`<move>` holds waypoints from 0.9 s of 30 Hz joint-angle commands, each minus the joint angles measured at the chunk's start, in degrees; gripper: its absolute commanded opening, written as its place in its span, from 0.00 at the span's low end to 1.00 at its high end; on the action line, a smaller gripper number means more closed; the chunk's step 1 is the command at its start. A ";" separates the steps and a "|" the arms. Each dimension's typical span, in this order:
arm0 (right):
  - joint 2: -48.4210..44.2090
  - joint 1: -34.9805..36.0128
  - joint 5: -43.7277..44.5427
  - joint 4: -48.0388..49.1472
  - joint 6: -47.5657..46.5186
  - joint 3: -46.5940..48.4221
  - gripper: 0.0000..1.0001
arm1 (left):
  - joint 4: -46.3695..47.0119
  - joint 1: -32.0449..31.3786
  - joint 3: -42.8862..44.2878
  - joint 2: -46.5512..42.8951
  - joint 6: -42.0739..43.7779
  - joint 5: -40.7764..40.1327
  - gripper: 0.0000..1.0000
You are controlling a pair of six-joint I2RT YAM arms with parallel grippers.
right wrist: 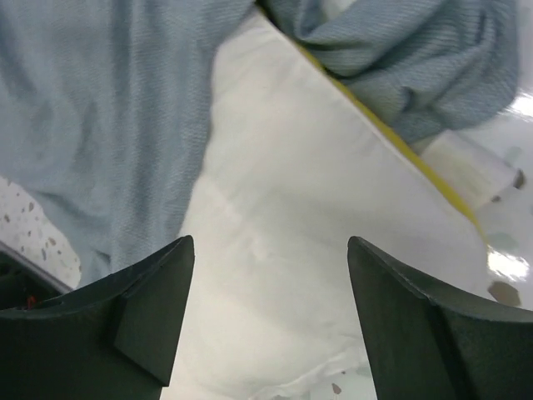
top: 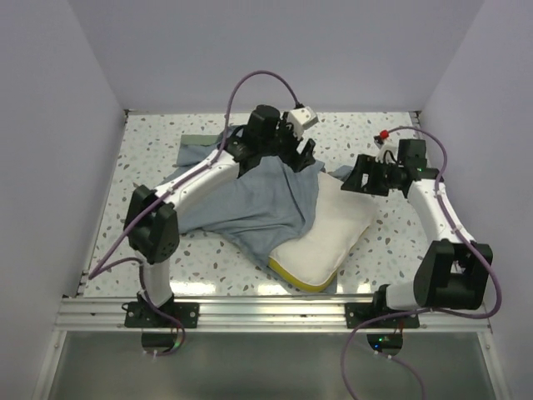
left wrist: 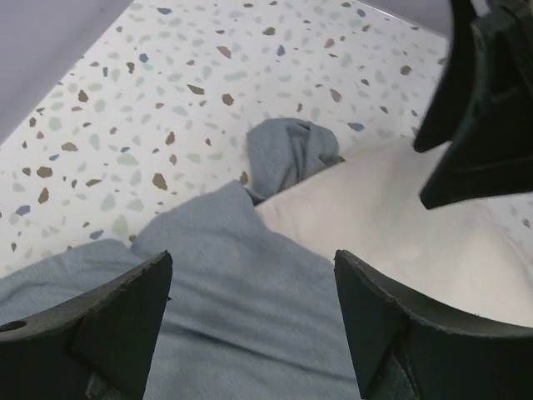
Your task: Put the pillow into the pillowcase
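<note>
The pillow (top: 333, 227) lies on the table, cream-white on top with a yellow edge (top: 296, 279) at its near end. The grey-blue pillowcase (top: 250, 204) is draped over its left side. My left gripper (top: 303, 157) is open well above the pillowcase's far end. In the left wrist view it (left wrist: 254, 287) hangs over blue cloth (left wrist: 241, 325) beside the bare pillow (left wrist: 400, 225). My right gripper (top: 351, 179) is open over the pillow's far right corner. In the right wrist view it (right wrist: 271, 279) spans the white pillow (right wrist: 283, 217), with the pillowcase (right wrist: 100, 108) to the left.
The speckled table (top: 391, 242) is boxed in by pale walls on three sides, with a metal rail (top: 266, 312) along the near edge. A bunched fold of pillowcase (left wrist: 287, 150) lies past the pillow's far corner. The right arm's black fingers (left wrist: 483, 125) show at the left wrist view's top right.
</note>
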 commanded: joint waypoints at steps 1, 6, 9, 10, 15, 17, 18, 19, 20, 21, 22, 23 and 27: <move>0.94 -2.66 8.52 -4.42 -1.38 0.03 0.78 | -2.07 -1.20 7.03 9.34 -1.52 -9.31 0.83; 7.17 -9.52 6.43 -6.00 -1.21 -1.47 0.78 | -2.07 -3.05 19.17 21.12 -3.64 -12.13 0.86; 10.69 -10.49 2.48 -6.97 -1.73 -1.55 0.77 | -1.81 -4.01 22.17 25.09 -3.72 -13.45 0.86; 11.13 -10.49 1.43 -6.45 -1.74 -1.99 0.77 | -1.11 -4.19 22.08 25.61 -3.64 -13.71 0.86; 13.85 -10.49 -7.53 -2.76 0.63 -4.19 0.72 | 0.91 -5.07 23.66 30.36 -3.02 -17.76 0.70; 14.91 -10.23 -8.60 -1.44 0.81 -4.72 0.65 | 1.35 -5.07 24.62 32.11 -3.28 -18.46 0.51; 15.87 -10.23 -9.04 -0.92 0.64 -4.81 0.61 | 1.44 -5.16 25.15 32.65 -3.55 -18.20 0.43; 16.23 -10.23 -9.30 -0.56 0.46 -4.98 0.58 | 1.62 -5.16 25.68 33.35 -3.72 -17.68 0.27; 16.58 -10.05 -9.31 -0.38 0.20 -5.07 0.53 | 1.88 -5.25 26.56 33.62 -3.72 -15.84 0.20; 16.85 -9.97 -9.65 -0.38 -0.15 -5.25 0.45 | 2.40 -5.42 26.65 33.62 -5.55 -14.26 0.14; 17.37 -9.88 -10.09 -0.30 -0.24 -5.42 0.42 | 3.63 -6.12 26.91 33.53 -5.83 -12.94 0.05; 17.72 -9.35 -10.53 -0.29 -0.24 -5.51 0.39 | 4.25 -6.65 27.44 33.44 -5.92 -10.31 0.00; 17.99 -7.60 -11.50 1.19 1.51 -5.42 0.26 | 6.45 -10.07 29.46 32.92 -6.45 -3.01 0.00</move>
